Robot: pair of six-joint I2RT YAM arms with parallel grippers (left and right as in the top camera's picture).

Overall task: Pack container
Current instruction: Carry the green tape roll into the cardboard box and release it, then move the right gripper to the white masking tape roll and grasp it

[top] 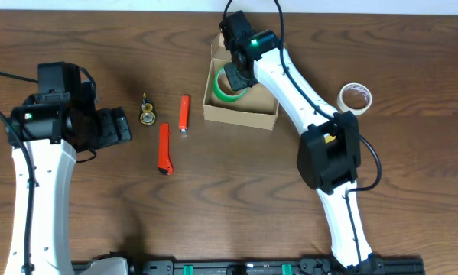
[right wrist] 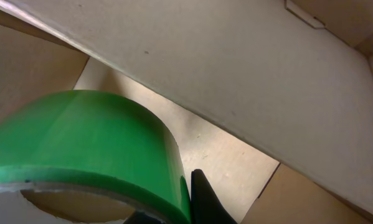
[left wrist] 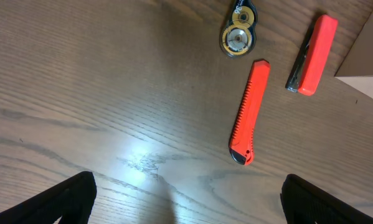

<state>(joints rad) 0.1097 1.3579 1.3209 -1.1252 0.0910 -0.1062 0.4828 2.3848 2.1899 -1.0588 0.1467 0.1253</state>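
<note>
Pinching the glossy green tape (top: 230, 85) ring's thin wall in the right gripper (top: 238, 75), fingers shut, inside the matte cardboard box (top: 240, 116) standing far, right of centre. Spreading the left gripper (left wrist: 194, 202) wide, empty, above the wood-grain table (left wrist: 80, 93). Showing the whole box overhead only, its pale floor by right wrist.

Overhead looks straight down over the whole table (top: 99, 229); left wrist, close and downward, shares its orange cutter (left wrist: 248, 112), right wrist, inside the container (right wrist: 236, 81), its green tape roll (right wrist: 80, 137).
</note>
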